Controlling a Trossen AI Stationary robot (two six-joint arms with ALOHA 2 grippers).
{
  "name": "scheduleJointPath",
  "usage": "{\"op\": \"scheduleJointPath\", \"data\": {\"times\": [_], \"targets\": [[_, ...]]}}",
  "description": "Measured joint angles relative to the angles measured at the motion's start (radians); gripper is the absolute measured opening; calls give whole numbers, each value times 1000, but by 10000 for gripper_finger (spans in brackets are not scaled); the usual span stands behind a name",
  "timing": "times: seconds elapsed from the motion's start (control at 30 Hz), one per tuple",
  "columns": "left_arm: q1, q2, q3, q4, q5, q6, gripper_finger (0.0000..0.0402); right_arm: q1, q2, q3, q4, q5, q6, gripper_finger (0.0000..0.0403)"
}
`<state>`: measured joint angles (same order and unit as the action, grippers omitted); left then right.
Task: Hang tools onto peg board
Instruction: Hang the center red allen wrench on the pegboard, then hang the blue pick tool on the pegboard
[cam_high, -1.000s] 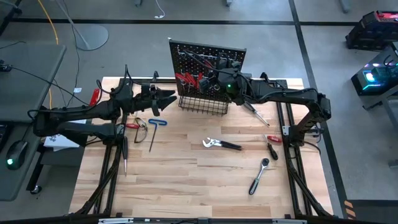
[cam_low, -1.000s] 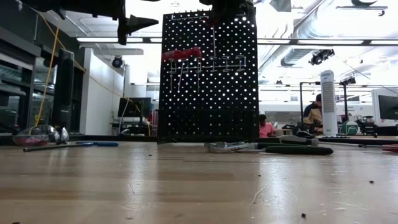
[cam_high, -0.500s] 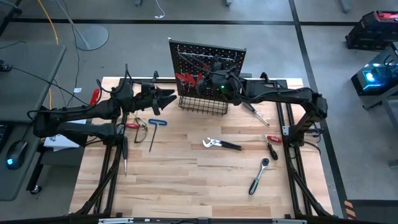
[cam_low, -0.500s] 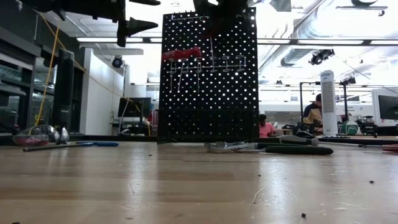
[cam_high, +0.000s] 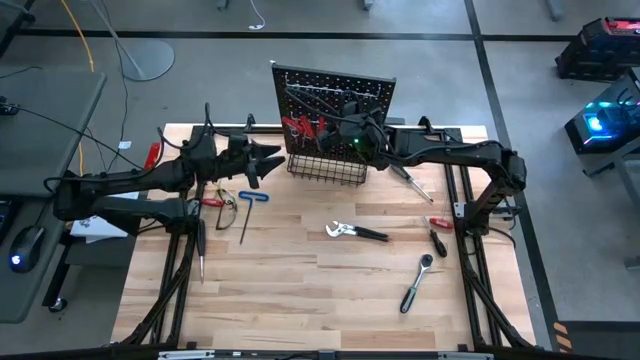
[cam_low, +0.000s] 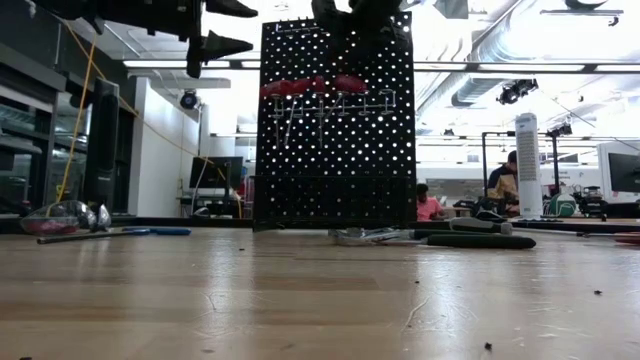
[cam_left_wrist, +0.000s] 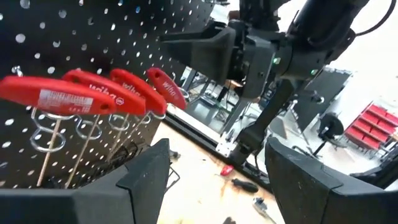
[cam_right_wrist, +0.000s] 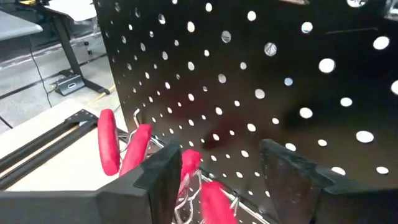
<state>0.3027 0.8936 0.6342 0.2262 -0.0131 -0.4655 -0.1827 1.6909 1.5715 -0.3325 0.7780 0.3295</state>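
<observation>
The black peg board (cam_high: 335, 95) stands upright at the table's far edge, with a wire basket (cam_high: 325, 168) along its bottom. Several red-handled T-keys (cam_left_wrist: 93, 93) hang side by side, their shafts through wire loops on the board. My right gripper (cam_right_wrist: 221, 152) is open, high at the board's face (cam_high: 347, 122). Its fingers stand on either side of the nearest red handle (cam_right_wrist: 214, 199), with gaps showing. My left gripper (cam_left_wrist: 217, 186) is open and holds nothing; it hovers left of the board (cam_high: 270, 158). More tools lie on the table.
On the wood lie a blue-handled T-key (cam_high: 245, 208), an adjustable wrench, a chrome ratchet (cam_high: 415, 283), a small red-and-black screwdriver (cam_high: 437, 232), a screwdriver (cam_high: 410, 180) beside the basket and a black one (cam_high: 200, 250) at the left. People sit in the room beyond (cam_low: 505, 185).
My right gripper has sunk a little along the board's face and opened, letting go of a red-handled T-key. The key has come down through the wire loops; its handle now rests level with the other red handles. My left gripper has stayed in place.
</observation>
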Motion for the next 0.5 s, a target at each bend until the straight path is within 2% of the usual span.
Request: {"op": "scheduleJointPath", "data": {"times": [0.27,0.37,0.5], "targets": [[0,-21,0,-150,26,6,240,46,-42,0,-21,3,-89,207],[-3,-47,0,-289,61,6,240,68,-83,0,-60,3,-102,208],[-23,-41,0,-544,58,6,240,93,-140,1,-119,4,-102,208]]}}
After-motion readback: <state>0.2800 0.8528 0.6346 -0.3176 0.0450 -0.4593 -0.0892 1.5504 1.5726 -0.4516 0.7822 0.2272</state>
